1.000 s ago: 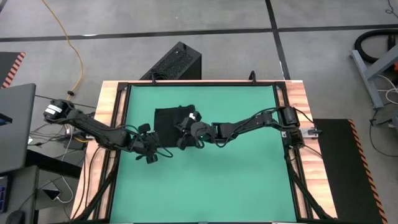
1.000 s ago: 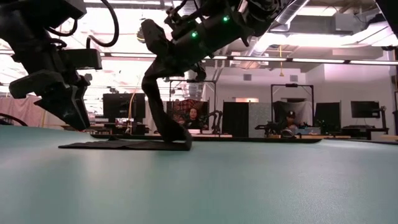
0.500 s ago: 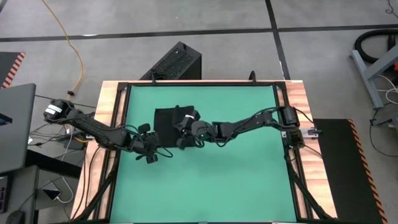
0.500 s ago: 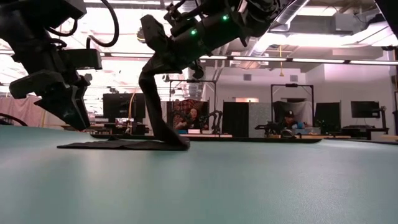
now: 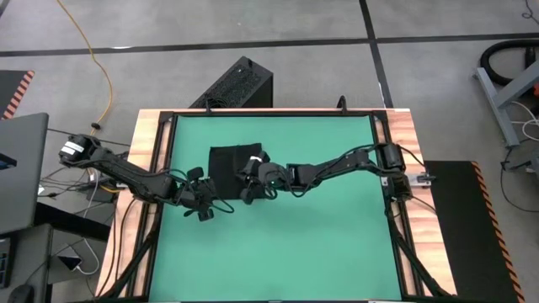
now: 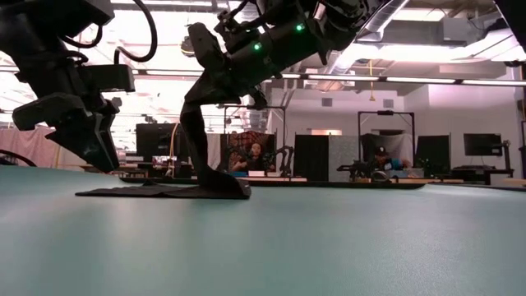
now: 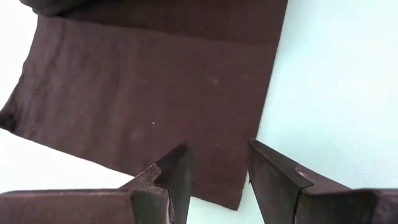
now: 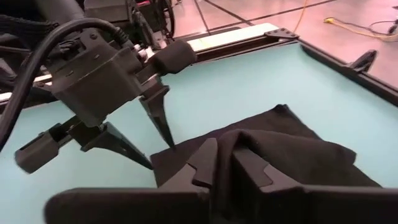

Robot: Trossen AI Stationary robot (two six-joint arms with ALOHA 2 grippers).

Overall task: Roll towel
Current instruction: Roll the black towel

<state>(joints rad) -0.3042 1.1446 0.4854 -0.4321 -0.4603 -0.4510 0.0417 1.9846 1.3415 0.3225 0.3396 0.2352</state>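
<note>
In the lower middle of the right wrist view, the right gripper [image 8: 227, 163] has a fold of the towel [image 8: 292, 149] between its 2 dark fingers, pinching the soft black cloth. In the low view that gripper [image 6: 200, 92] sits high in the upper middle, and a strip of the towel [image 6: 197, 152] hangs down from it to the mat. The rest of the cloth lies flat and thin at the middle left. The left gripper [image 6: 82, 140] hangs at the left of that view, just over the near edge of the towel. In the left wrist view its 2 fingers [image 7: 177, 177] are spread apart with nothing between them, and 1 corner of the flat cloth [image 7: 155, 99] shows in the gap. From above, the towel [image 5: 227, 160] is a small dark square in the upper middle of the green mat [image 5: 337, 244], with the left gripper at its lower left corner and the right gripper over its right side. The mat looks smooth and a bit shiny, and the cloth looks floppy and matte. What could go wrong, I think, is that the fold slips out if the pinch is loose, because the cloth is limp. Then it would flop back flat. The flat part could also slide on the smooth mat, since nothing pins it down. Farther off, on the floor at the top of the high view, stands a hard black ribbed box [image 5: 236, 84].
</note>
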